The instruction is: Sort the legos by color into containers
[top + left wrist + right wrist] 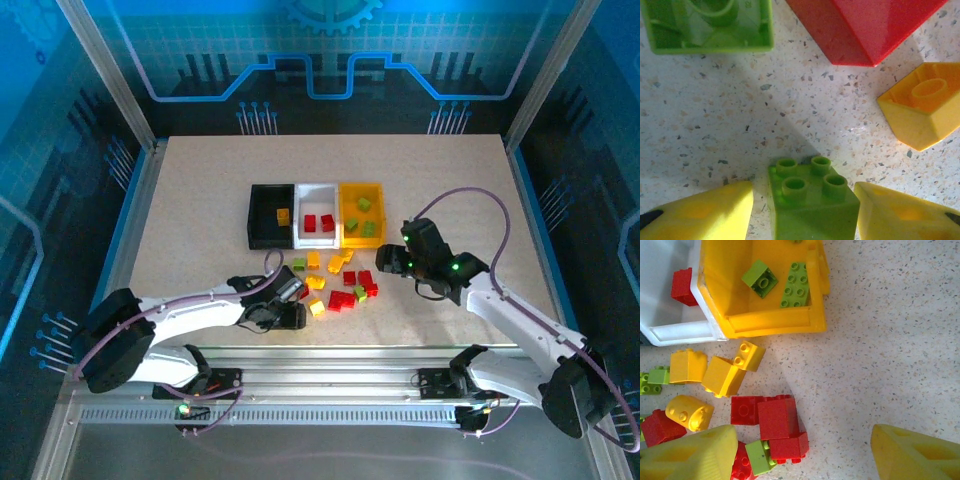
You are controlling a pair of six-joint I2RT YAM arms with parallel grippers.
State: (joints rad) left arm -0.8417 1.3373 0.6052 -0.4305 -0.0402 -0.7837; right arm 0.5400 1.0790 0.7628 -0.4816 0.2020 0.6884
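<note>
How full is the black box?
Nearly empty: the black box holds just one yellow brick, seen from above.

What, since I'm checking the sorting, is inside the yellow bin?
Light green legos, at least two, lie in the yellow bin; anything beneath them is covered.

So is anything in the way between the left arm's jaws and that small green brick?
Nothing visible. The green brick already sits between the two yellow fingers, with only a sliver of bare table beside it.
</note>
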